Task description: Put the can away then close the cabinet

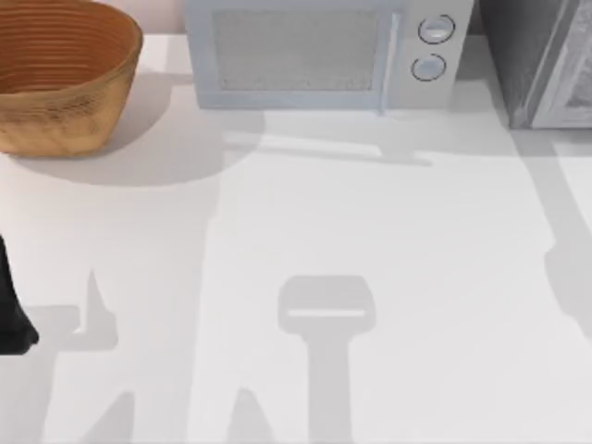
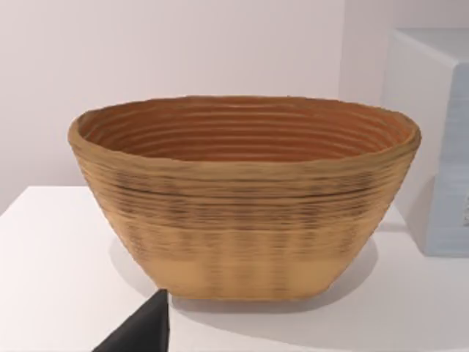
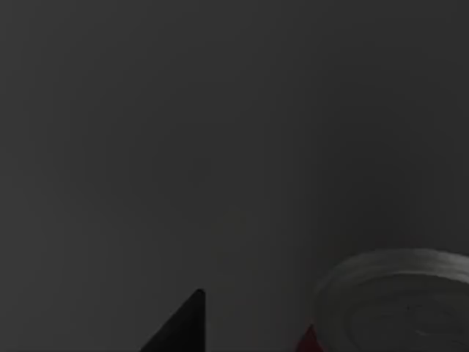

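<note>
While dark grey wall surrounds it, one can [image 3: 392,301] is seen just beside a right gripper fingertip [image 3: 179,326]; the grip cannot be told. One cabinet [image 1: 536,55], one microwave [image 1: 324,51] and one basket [image 1: 60,74] are counted.

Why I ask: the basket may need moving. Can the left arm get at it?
Probably yes: the basket stands upright on the table, straight ahead of the left arm in its wrist view, with nothing between them.

Can [image 3: 396,304] before dark cabinet [image 1: 527,55] wall
</note>
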Available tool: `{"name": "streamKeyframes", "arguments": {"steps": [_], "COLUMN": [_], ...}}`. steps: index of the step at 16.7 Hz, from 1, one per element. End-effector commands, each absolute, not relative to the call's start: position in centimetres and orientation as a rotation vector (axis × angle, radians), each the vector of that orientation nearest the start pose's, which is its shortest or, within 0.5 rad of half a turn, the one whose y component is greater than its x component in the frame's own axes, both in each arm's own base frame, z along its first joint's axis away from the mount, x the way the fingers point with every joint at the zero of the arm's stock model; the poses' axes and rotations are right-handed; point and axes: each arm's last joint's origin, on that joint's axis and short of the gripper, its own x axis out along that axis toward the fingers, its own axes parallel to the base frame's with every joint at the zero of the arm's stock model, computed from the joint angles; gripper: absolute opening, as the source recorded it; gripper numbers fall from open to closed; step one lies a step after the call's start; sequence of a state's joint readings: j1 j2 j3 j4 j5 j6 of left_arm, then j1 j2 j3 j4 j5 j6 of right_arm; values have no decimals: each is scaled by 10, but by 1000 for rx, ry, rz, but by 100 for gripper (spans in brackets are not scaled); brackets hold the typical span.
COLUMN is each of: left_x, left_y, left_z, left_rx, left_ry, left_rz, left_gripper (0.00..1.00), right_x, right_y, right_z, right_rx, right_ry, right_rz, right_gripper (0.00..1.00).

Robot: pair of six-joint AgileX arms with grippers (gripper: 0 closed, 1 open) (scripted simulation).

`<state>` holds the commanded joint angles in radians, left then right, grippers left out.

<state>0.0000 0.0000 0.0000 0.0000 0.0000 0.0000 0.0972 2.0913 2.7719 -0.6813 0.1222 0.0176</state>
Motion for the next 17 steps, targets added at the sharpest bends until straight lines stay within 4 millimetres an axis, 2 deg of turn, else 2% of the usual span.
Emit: {"name": "streamKeyframes", "arguments": {"steps": [8,10,12,14,17], "left_x": [106,106,106,106,106], "left_y": [-1,-1,-1,-1,-1], "left_z": [160,160,160,160,160], "left_rx": [0,0,0,0,0], "left_ry": [0,0,0,0,0], "left_rz": [0,0,0,0,0], "left_gripper": [100,100,100,100,100], "right_x": [406,401,388,367,318], "right_y": [46,45,44,40,33], "right_z": [530,534,543,554,571], "right_rx": [4,2,-4,-14,-33], "right_ry": [-1,-11,-35,-70,-138], "right_rz": [1,5,14,24,39], "right_gripper": [100,100,100,100,100]}}
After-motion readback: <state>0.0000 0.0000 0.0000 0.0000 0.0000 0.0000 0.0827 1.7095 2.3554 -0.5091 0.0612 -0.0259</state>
